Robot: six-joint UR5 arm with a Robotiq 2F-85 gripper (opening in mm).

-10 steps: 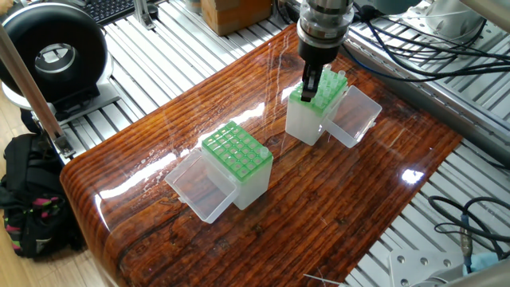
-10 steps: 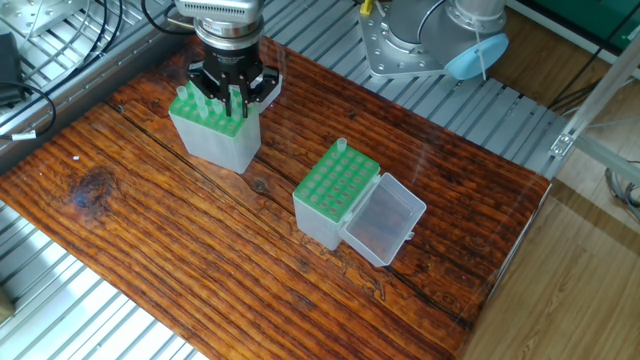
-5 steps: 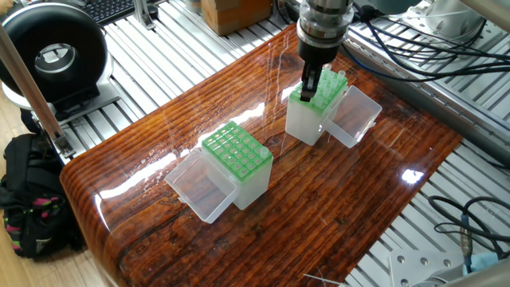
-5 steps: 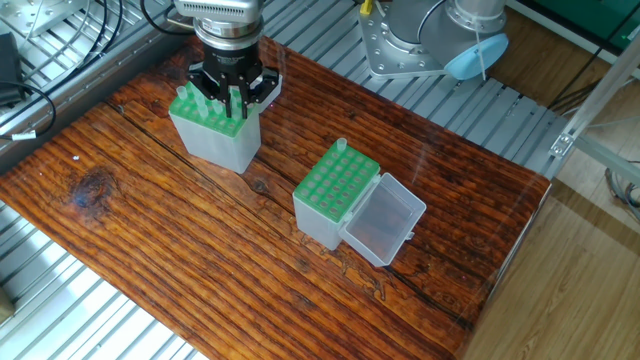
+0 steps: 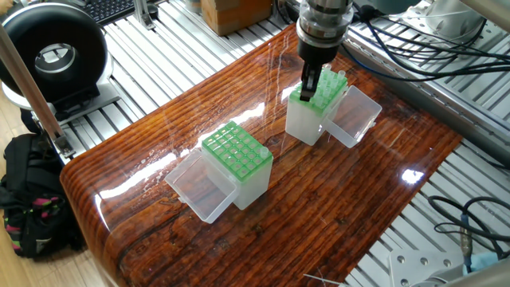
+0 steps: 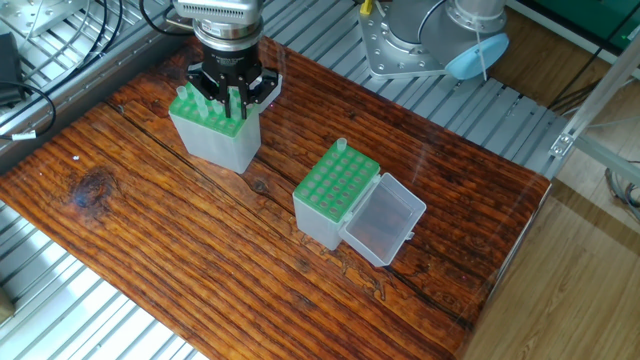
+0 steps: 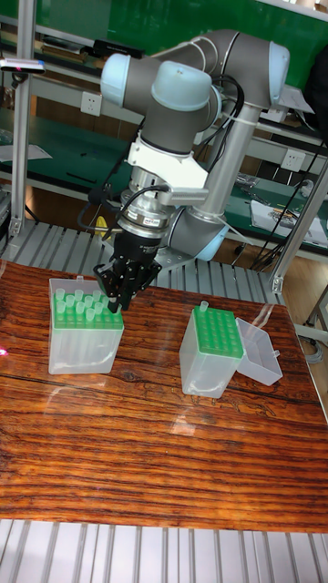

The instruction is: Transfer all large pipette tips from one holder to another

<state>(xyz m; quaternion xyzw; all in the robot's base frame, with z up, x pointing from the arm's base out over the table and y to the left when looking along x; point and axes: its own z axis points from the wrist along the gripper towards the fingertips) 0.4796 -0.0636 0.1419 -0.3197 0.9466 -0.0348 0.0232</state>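
Note:
My gripper (image 5: 309, 86) (image 6: 236, 100) (image 7: 117, 307) is lowered onto the near corner of a green-topped holder (image 5: 307, 123) (image 6: 215, 140) (image 7: 82, 342). That holder carries several large pipette tips (image 5: 335, 80) (image 6: 188, 97) (image 7: 77, 305). The fingers are drawn close together on one tip that sits in the rack. A second green holder (image 5: 239, 163) (image 6: 335, 190) (image 7: 211, 351) stands apart, with its clear lid (image 5: 195, 187) (image 6: 385, 222) (image 7: 260, 351) open. It has a single tip (image 5: 264, 151) (image 6: 341, 146) (image 7: 203, 306) standing at one corner.
The first holder's clear lid (image 5: 355, 115) hangs open beside it. A black round device (image 5: 52, 56) and a dark bag (image 5: 32, 199) sit off the table's left side. Cables (image 5: 430, 48) run behind. The robot's base (image 6: 420, 35) is at the far edge.

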